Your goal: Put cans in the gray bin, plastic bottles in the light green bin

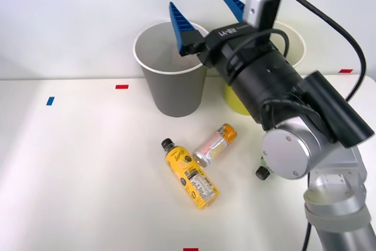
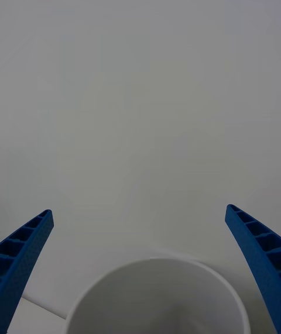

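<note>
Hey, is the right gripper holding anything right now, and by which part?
Nothing. The right gripper is open and empty above the gray bin.

A lab test bench: bare white table (image 1: 70,163) with coloured tape markers (image 1: 121,86), blank wall (image 1: 70,16).

Tool (image 2: 140,264) spread wide — gray bin (image 2: 155,265) between fingers.

A plain pale wall (image 1: 88,10) stands behind the white desk (image 1: 70,174), unbroken and softly lit, with no strong shadows. The desk's far edge meets it in a straight line. Small tape marks dot the desk top: a blue one (image 1: 50,101) and a red one (image 1: 121,86) near the far edge, another red (image 1: 345,70) at the far right corner, and one red (image 1: 190,249) at the near edge.
</note>
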Controlling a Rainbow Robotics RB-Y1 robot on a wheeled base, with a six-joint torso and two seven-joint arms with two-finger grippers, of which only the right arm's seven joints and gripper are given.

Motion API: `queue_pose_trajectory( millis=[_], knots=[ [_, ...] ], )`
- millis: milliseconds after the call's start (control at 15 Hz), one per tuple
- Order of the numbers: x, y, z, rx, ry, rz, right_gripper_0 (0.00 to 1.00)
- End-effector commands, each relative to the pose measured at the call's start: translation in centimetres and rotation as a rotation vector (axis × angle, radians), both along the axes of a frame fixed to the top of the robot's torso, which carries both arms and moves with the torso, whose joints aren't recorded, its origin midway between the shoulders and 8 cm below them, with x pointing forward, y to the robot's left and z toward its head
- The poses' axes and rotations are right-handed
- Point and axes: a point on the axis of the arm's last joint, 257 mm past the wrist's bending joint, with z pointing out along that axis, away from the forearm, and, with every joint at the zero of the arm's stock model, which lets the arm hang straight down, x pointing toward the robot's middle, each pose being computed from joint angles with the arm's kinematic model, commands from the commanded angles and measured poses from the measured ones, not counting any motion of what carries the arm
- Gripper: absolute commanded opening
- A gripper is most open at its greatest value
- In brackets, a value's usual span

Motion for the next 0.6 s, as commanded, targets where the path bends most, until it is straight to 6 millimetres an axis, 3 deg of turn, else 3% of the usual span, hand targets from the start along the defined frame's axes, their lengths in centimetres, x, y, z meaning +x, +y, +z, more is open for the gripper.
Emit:
queue_pose_trajectory(
  millis=[67, 267, 467, 600],
  knots=[
    [-2.3, -5.1, -1.5, 0.048, -0.048, -0.084, 1.00],
    [-5.2, -9.7, -3.8, 0.067, -0.075, -0.171, 1.00],
    [-8.4, -15.3, -9.0, 0.088, -0.025, -0.296, 1.00],
    [-10.3, -17.7, -11.1, 0.113, 0.003, -0.358, 1.00]
  ],
)
